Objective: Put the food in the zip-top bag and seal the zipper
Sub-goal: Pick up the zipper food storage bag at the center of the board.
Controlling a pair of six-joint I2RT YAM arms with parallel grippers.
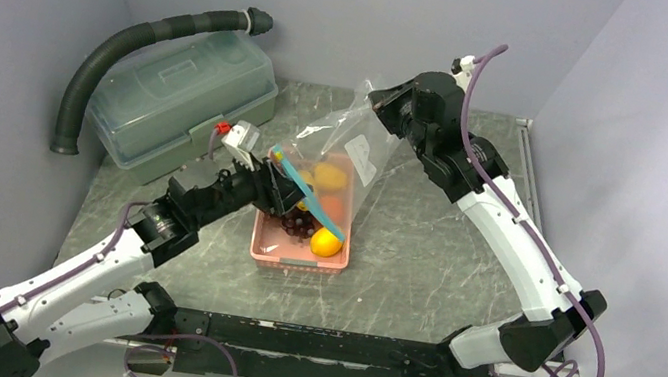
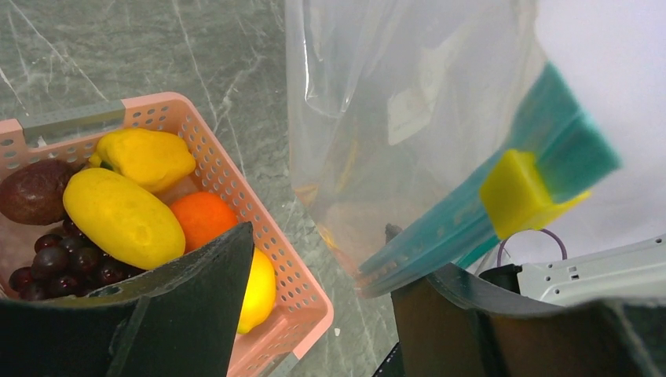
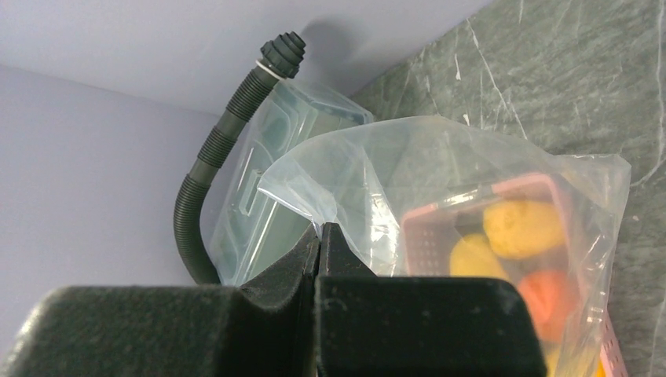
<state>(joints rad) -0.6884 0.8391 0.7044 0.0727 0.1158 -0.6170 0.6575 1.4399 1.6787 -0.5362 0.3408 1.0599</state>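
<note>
The clear zip-top bag (image 1: 348,140) hangs in the air over the pink basket (image 1: 298,259), mouth end low. My right gripper (image 1: 381,100) is shut on the bag's upper plastic edge (image 3: 345,196), jaws pressed together (image 3: 320,228). My left gripper (image 1: 278,185) is open (image 2: 318,232). The teal zipper (image 2: 471,228) with its yellow slider (image 2: 518,188) lies against the right finger (image 2: 463,322). The food sits in the basket (image 2: 157,106): two yellow ovals (image 2: 123,217), an orange (image 2: 203,217), a grape bunch (image 2: 63,263), a brown-red ball (image 2: 35,191) and a lemon-like fruit (image 2: 255,287).
A translucent grey-green lidded box (image 1: 182,99) stands at the back left, with a black ribbed hose (image 1: 130,45) curving over it; both show in the right wrist view, the box (image 3: 267,196) and the hose (image 3: 212,157). Grey walls close in the marbled table (image 1: 441,256).
</note>
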